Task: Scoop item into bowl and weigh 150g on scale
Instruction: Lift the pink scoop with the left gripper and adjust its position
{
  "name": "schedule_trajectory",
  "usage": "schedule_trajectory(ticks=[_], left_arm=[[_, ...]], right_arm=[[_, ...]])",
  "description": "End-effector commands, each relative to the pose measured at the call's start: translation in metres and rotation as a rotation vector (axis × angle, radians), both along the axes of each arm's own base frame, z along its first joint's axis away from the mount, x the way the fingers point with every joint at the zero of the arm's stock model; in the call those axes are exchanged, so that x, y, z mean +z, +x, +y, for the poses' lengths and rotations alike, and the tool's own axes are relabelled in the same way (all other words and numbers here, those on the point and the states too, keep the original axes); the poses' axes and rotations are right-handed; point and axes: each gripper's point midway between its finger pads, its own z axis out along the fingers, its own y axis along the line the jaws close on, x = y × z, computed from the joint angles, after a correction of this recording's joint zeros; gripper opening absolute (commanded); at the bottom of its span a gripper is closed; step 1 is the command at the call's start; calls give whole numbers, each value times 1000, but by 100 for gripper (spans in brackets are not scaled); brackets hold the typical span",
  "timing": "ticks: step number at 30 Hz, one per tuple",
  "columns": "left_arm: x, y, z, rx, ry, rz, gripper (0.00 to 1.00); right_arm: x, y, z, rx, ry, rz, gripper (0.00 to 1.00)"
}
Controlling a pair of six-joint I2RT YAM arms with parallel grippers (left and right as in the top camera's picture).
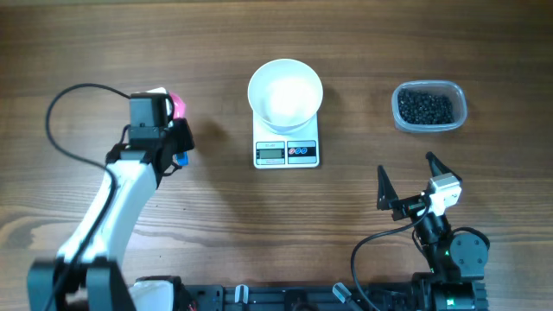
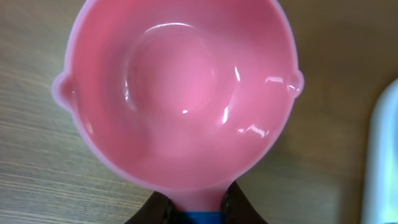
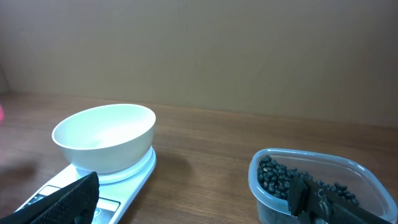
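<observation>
My left gripper [image 1: 177, 121] is at the table's left, shut on the handle of a pink scoop [image 1: 177, 105]. In the left wrist view the empty scoop [image 2: 180, 87] fills the frame, and its neck is pinched between the dark fingers [image 2: 155, 210] of that gripper [image 2: 198, 208]. The white bowl [image 1: 285, 92] stands empty on the white scale [image 1: 286, 153] at the centre back. The black bean-like item [image 1: 425, 107] lies in a clear tub [image 1: 458, 97] at the back right. My right gripper [image 1: 405, 164] is open near the front right, with the bowl [image 3: 106, 134], scale [image 3: 134, 174] and item [image 3: 280, 177] ahead of it.
A black cable [image 1: 65, 99] loops over the table to the left of the left arm. In the left wrist view a blurred white shape [image 2: 382, 155] shows at the right edge. Bare wood [image 3: 205, 168] lies between the scale and the tub [image 3: 311, 155].
</observation>
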Motion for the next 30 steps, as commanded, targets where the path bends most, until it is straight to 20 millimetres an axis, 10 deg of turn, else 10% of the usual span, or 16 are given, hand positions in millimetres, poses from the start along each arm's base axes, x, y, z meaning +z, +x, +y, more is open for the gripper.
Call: schedule_trajectory(ticks=[1, 7, 21, 30], left_arm=[[51, 1, -2, 87, -87, -158, 15], [97, -9, -13, 74, -173, -284, 15], [-80, -21, -35, -173, -128, 253, 11], [-77, -21, -11, -107, -6, 281, 57]], right_arm=[[2, -1, 1, 6, -10, -14, 100], [2, -1, 1, 6, -10, -14, 100], [2, -1, 1, 6, -10, -14, 100], [2, -1, 1, 6, -11, -14, 100]])
